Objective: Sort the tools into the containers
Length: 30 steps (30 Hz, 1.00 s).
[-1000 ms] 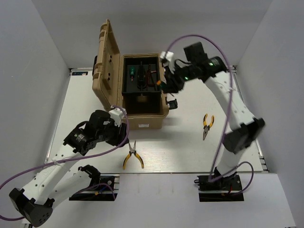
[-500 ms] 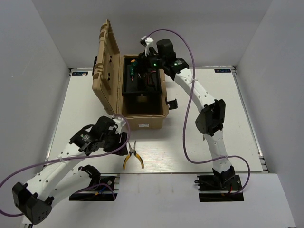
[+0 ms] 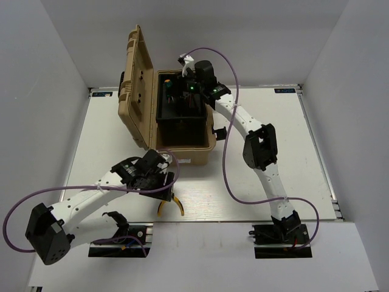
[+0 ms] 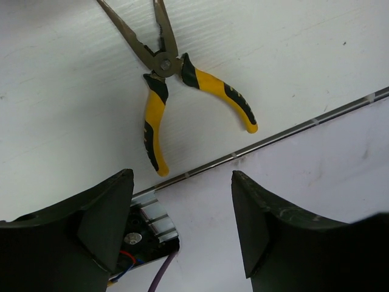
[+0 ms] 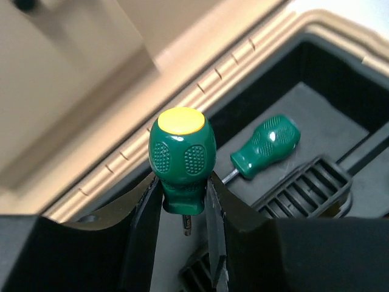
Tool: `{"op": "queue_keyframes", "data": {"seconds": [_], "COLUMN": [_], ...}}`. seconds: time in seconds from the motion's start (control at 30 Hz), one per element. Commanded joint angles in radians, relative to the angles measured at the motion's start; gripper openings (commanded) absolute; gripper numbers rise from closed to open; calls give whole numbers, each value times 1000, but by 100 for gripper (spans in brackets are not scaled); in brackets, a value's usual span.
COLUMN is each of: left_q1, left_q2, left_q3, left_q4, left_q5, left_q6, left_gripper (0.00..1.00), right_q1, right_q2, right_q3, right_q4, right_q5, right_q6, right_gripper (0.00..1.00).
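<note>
The steel long-nose pliers (image 4: 163, 64) had yellow handles with black grips. The stubby screwdriver (image 5: 181, 159) was green, dimple-patterned and yellow-capped.

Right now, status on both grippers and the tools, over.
Right gripper shut on green screwdriver, above toolbox tray. Second screwdriver lies in tray. Left gripper open, yellow pliers ahead on table. No obstruction seen.

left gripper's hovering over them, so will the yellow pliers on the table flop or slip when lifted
The pliers lie with handles splayed, so the joint looks loose; held by one handle, the other would probably swing. The long metal nose likely tips them forward. Rubbery-looking grips should resist slipping.
</note>
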<state>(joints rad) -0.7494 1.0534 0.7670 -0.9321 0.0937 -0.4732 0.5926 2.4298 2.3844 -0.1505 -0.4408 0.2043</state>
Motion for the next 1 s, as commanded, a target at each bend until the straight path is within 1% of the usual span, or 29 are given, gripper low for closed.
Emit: {"op": "queue_keyframes", "data": {"seconds": [0.0,0.03,0.1,0.17,0.23,0.37,0.43,0.47,0.5,0.53,0.57,0.6,0.63,0.67,0.7,0.77,0.8,0.83,0.9,0.93,0.97], "left_q1": [-39,-57,-77,-105,-129,-156,-169,-180,-189,-189,-200,-200,-200,-209,-209,-218,-219,-219,-219,-219,-219], "left_q2": [16,26,63,88,117,154,164,165,174,174,186,186,201,213,242,270,270,283,274,273,273], "left_q3": [-11,-11,-21,-32,-32,-32,-32,-32,-32,-43,-55,-64,-78,-78,-89,-98,-118,-129,-167,-178,-178], "left_q4": [41,41,52,52,52,52,39,39,39,58,68,81,91,104,104,125,137,166,200,217,242], "left_q5": [-38,-38,-49,-58,-81,-112,-149,-167,-167,-167,-167,-167,-181,-181,-192,-216,-216,-216,-216,-200,-199], "left_q6": [-51,-61,-61,-71,-80,-105,-116,-139,-139,-148,-157,-157,-157,-169,-170,-183,-183,-192,-193,-193,-193], "left_gripper": [76,77,77,77,77,76,76,74,74,73,73,73,72,72,70,69,69,69,66,64,62], "right_q1": [10,10,10,10,10,-2,-23,-33,-51,-60,-69,-103,-115,-129,-166,-201,-220,-238,-252,-272,-278], "right_q2": [-6,-6,-17,-29,-60,-126,-185,-219,-251,-285,-305,-349,-392,-417,-470,-547,-602,-648,-716,-753,-771], "right_q3": [-1,-1,4,12,10,16,18,19,16,7,-1,-11,-58,-71,-91,-187,-212,-265,-367,-390,-413], "right_q4": [85,83,77,57,43,-7,-47,-60,-96,-109,-124,-174,-173,-182,-211,-228,-250,-274,-314,-357,-363], "right_q5": [-15,-10,-32,-58,-75,-99,-110,-114,-121,-131,-145,-159,-173,-188,-220,-254,-300,-314,-349,-360,-371], "right_q6": [14,18,17,12,-3,-12,-22,-34,-32,-34,-28,-23,-22,-20,-20,-22,-25,-28,-63,-65,-80], "right_gripper": [28,40,55,59,66,66,64,64,60,60,58,56,56,56,56,54,54,54,54,54,54]}}
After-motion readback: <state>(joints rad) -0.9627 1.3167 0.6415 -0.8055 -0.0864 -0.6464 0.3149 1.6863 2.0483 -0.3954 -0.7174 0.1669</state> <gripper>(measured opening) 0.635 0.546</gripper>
